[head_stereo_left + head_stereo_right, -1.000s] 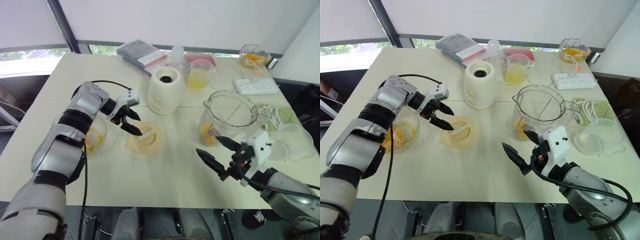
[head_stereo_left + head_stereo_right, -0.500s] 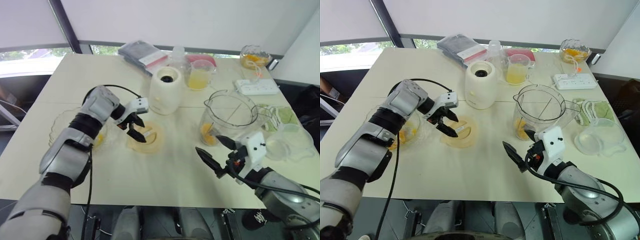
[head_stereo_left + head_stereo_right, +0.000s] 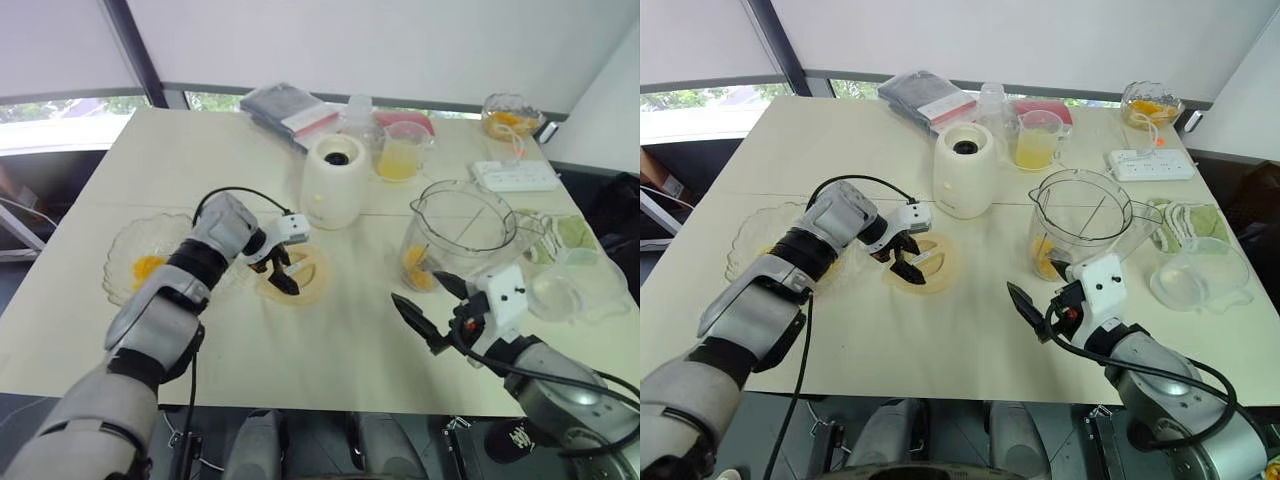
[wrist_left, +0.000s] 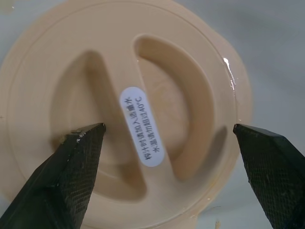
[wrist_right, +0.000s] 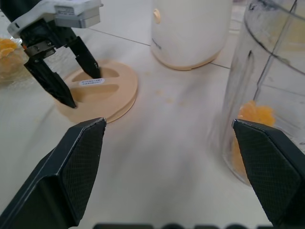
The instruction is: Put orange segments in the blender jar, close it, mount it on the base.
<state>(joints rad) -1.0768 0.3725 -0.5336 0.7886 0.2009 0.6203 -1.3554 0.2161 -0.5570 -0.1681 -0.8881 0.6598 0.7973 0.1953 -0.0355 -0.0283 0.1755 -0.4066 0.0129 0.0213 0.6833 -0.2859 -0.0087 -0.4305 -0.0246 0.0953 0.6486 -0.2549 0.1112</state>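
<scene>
Pale counter, head view: jar holding orange segments, standing uncapped near base. Left wrist: I'm holding left gripper wide open over lid, grasping nothing. Right wrist: right gripper gaping empty near jar. Capping, mounting remaining.

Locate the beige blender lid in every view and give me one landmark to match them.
Left eye view: the blender lid lies on the table left of centre, in front of the white blender base.
Right eye view: same spot.
Left wrist view: close up, between that gripper's open fingers.
Right wrist view: near the blender base.
Shared landmark: the left gripper, open astride the lid's handle bar.
</scene>
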